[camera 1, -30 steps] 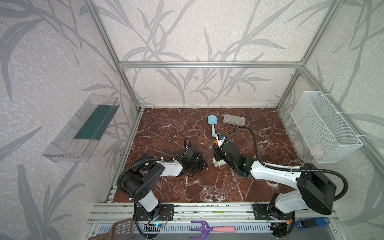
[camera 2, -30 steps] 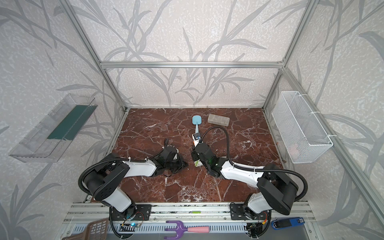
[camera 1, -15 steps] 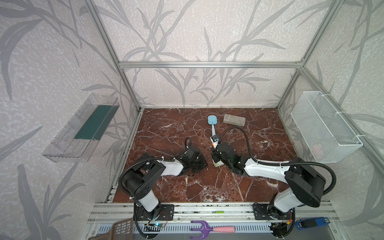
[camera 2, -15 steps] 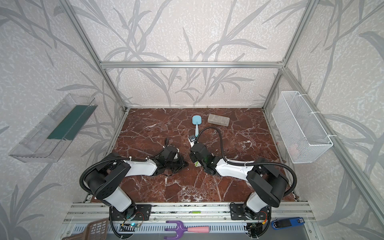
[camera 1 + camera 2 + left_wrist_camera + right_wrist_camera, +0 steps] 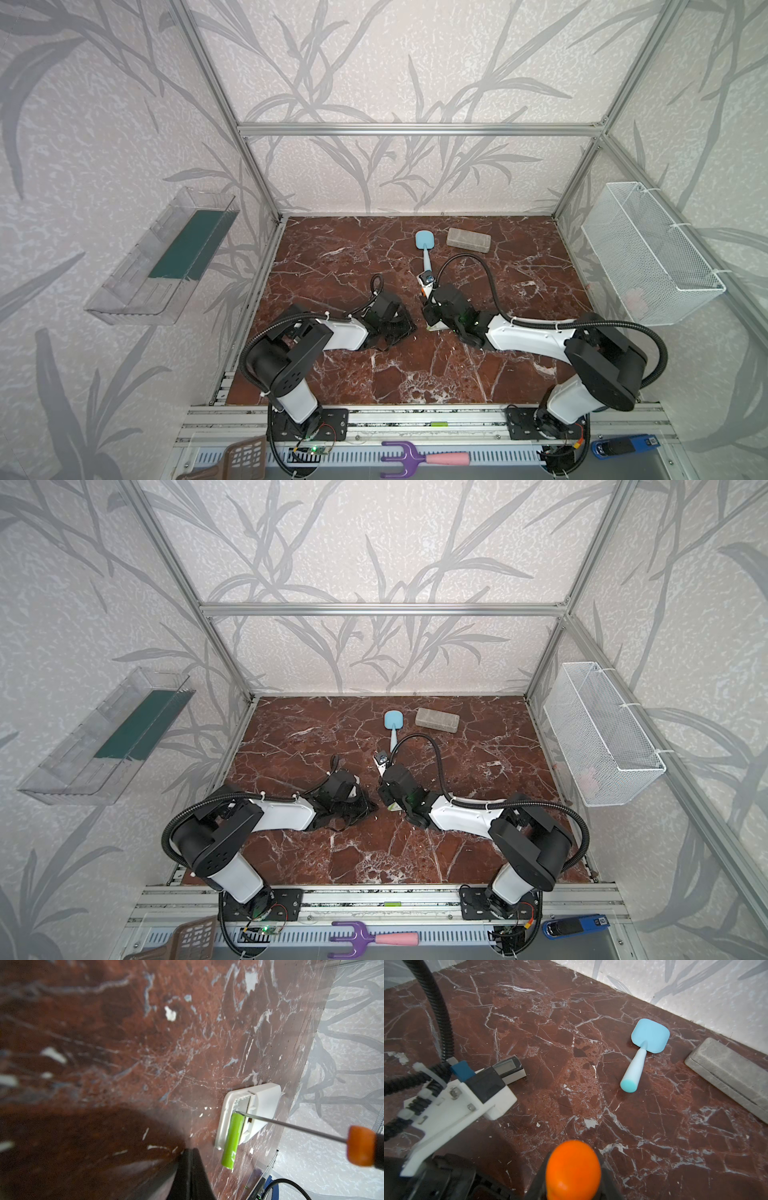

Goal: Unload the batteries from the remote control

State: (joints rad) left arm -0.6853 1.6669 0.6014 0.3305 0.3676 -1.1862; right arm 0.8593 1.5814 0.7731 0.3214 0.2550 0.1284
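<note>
Presently the remote control (image 5: pixel 264 1103) lies back-up on the marble table (image 5: pixel 145 1053), just below the middle of the frame in both top views and mostly hidden there under the right arm's wrist. The battery bay (image 5: pixel 243 1105) is open. One battery (image 5: pixel 232 1140), lime green, sits half out, with one end at the bay and the other sticking past the remote's edge. The screwdriver (image 5: pixel 307 1130) tip is at the battery's inner end, just beside the spring contact (image 5: pixel 236 1102). Note the right gripper (image 5: pixel 572 1167) clenched around the orange handle (image 5: pixel 362 1148). The left gripper (image 5: pixel 190 1153) is closed tight with nothing seen between its fingers, near the remote but apart from it. I cannot tell whether a second battery sits in the bay. Risks, as judged:

1. Nothing pins the remote, so further prying could slide or pivot the whole case rather than free the cell.
2. The thin tip has little purchase on a rounded end, so a slip could drive it into the spring or skate it across the plastic.
3. Once clear, the battery is a smooth cylinder on hard polished stone and is likely to roll, perhaps under an arm.
4. Both wrists crowd mid-frame, so a sudden give could swing the tool toward the left arm.
</note>
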